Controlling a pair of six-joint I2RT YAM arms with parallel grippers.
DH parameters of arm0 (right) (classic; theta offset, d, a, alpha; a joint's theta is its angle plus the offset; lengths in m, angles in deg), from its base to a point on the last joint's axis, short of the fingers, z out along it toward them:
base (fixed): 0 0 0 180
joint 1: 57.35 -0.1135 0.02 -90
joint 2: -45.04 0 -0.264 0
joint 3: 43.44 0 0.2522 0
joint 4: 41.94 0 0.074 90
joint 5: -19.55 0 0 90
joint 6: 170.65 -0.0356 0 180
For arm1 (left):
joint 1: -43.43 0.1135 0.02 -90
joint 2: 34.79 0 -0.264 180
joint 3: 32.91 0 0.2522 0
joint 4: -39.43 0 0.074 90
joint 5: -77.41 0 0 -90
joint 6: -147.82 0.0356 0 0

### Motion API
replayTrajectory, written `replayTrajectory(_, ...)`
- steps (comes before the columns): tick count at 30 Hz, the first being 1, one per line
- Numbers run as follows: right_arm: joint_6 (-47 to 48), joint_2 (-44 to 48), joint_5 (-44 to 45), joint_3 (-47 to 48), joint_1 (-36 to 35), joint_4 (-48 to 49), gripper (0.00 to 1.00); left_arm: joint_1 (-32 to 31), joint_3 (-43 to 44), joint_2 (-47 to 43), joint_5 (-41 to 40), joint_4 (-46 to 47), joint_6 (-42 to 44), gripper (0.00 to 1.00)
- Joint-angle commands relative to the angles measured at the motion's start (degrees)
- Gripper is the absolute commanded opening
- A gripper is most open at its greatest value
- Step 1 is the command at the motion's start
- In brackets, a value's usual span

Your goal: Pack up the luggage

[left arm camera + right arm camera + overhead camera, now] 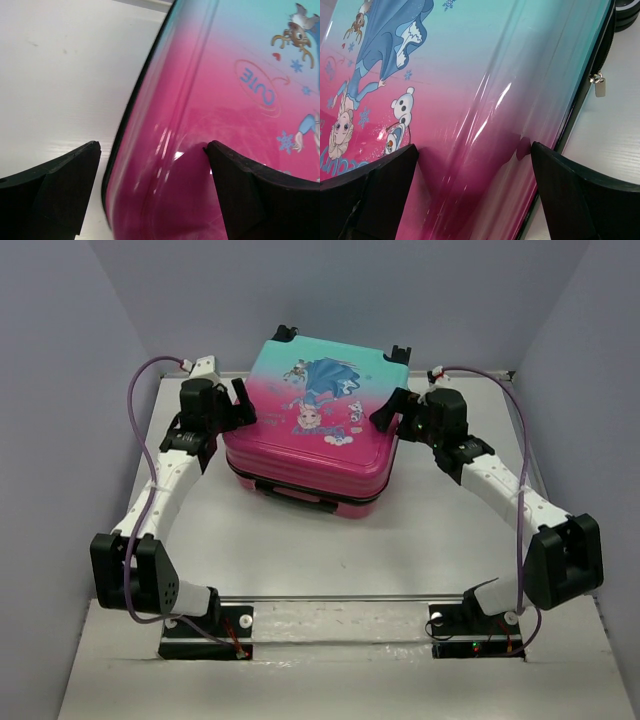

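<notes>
The luggage (315, 430) lies flat and closed in the middle of the white table, pink near me and teal at the far end, the princess picture facing up. My left gripper (240, 405) is open at its left edge; in the left wrist view (152, 150) the jaws straddle the pink shell's (215, 100) left rim. My right gripper (392, 410) is open at its right edge; in the right wrist view (475, 150) the jaws stand over the shell (470, 75) beside the black zip line, with a silver zip pull (600, 86) hanging there.
The black carry handle (295, 495) is on the luggage's near side, and black wheels (400, 353) at its far end. Grey walls close in the table (300, 550) on three sides. Purple cables loop off both arms.
</notes>
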Motion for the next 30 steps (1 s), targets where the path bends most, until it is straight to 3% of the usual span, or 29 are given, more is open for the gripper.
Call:
replayTrajectory(1, 0.2, -3.4, -2.1, 0.6, -0.1, -1.3, 1.00, -3.1, -0.5, 7.0, 9.1, -2.4, 0.2, 0.99)
replayTrajectory(3, 0.4, -5.1, -3.3, 1.2, 0.5, -0.9, 1.00, -4.5, -0.8, 10.2, 12.1, -2.9, -1.2, 0.98)
replayTrajectory(4, 0.7, -5.9, -4.3, 2.6, 0.5, -0.8, 0.99, -5.4, -2.1, 10.7, 13.8, -2.6, -3.1, 0.92)
replayTrajectory(8, 5.0, -10.7, -13.3, 7.3, 0.5, -0.3, 0.90, -10.5, -8.4, 5.2, 18.9, 3.9, -8.4, 0.86)
replayTrajectory(9, 7.2, -13.7, -19.6, 11.0, 0.5, -1.3, 0.89, -12.2, -9.9, 3.6, 19.4, 5.0, -9.5, 0.86)
replayTrajectory(15, 11.9, -22.6, -40.2, 23.2, 0.5, -6.5, 0.88, -28.7, -22.7, -9.4, 15.4, 12.6, -17.8, 0.86)
replayTrajectory(18, 13.1, -26.8, -44.4, 30.1, 0.5, -10.2, 0.89, -34.8, -26.2, -14.2, 12.0, 15.7, -22.9, 0.86)
replayTrajectory(21, 12.5, -31.5, -44.4, 37.9, 0.5, -14.2, 0.93, -40.1, -26.1, -17.2, 8.7, 15.6, -24.7, 0.88)
replayTrajectory(27, 7.3, -38.8, -42.7, 52.4, 0.5, -16.9, 1.00, -40.0, -17.7, -19.5, -1.5, 9.4, -20.3, 0.91)
replayTrajectory(30, 5.2, -41.2, -42.8, 57.9, 0.5, -17.2, 1.00, -37.6, -11.8, -18.3, -2.4, 7.2, -17.9, 0.92)
